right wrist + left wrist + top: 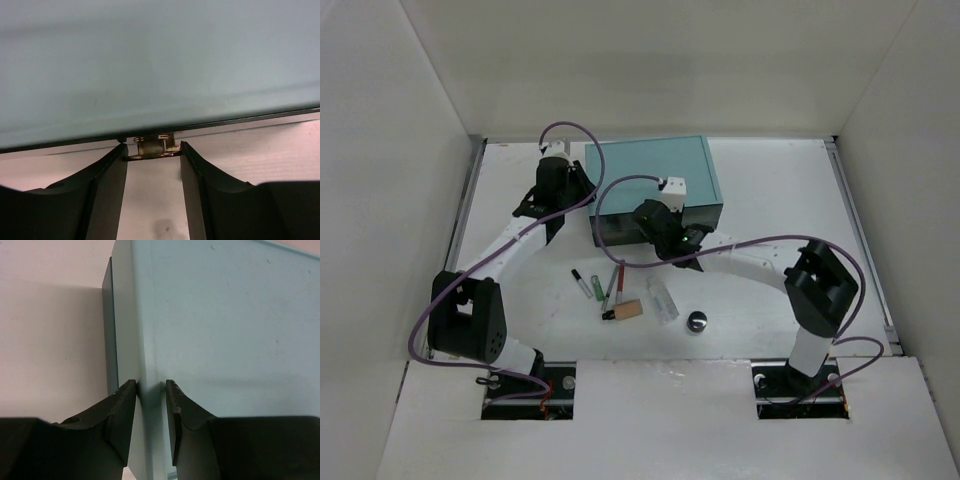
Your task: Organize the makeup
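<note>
Though near the right tool point(152, 148), makeup point(628, 311) apart.

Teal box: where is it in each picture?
Top view: teal box sits at the back, middle.
Left wrist: teal box fills the right side, its edge in the left claw.
Right wrist: teal box fills the top, brass handle at the right claw.
Shared landmark: white table.

Soft overhead light is washing the table point(770, 200) evenly, with only faint shadows lying on it. Up close, the box point(225, 315) is looking hazy and the left gripper point(151, 385) is showing near-black.
</note>
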### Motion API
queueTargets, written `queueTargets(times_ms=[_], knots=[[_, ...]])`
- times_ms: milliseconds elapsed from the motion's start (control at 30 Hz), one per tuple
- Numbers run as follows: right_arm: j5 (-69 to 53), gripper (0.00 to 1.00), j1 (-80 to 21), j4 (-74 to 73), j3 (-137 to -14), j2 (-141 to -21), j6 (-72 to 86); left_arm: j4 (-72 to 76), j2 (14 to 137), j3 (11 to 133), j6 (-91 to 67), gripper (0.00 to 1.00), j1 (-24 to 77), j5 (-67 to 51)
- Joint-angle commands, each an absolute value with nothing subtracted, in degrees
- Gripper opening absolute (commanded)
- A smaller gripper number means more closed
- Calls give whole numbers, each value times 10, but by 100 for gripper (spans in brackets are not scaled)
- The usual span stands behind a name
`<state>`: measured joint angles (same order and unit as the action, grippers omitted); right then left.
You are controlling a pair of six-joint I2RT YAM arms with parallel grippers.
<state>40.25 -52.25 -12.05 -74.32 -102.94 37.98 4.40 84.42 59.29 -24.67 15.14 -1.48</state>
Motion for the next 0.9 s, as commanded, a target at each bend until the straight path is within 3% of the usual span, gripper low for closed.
queueTargets(times_ms=[0, 367, 600, 733, 867], knots=[[431, 15, -544, -131, -685, -961, 414, -1, 865, 598, -237, 17, 166, -18], [365, 14, -635, -206, -568, -878, 503, -6, 872, 599, -240, 17, 177, 3], [370, 24, -644, -229, -562, -843, 494, -8, 867, 591, -240, 17, 182, 10], [371, 36, -644, -225, -567, -834, 473, -6, 875, 596, -241, 16, 183, 12], [374, 39, -624, -213, -581, -833, 411, -12, 917, 638, -239, 12, 192, 25]])
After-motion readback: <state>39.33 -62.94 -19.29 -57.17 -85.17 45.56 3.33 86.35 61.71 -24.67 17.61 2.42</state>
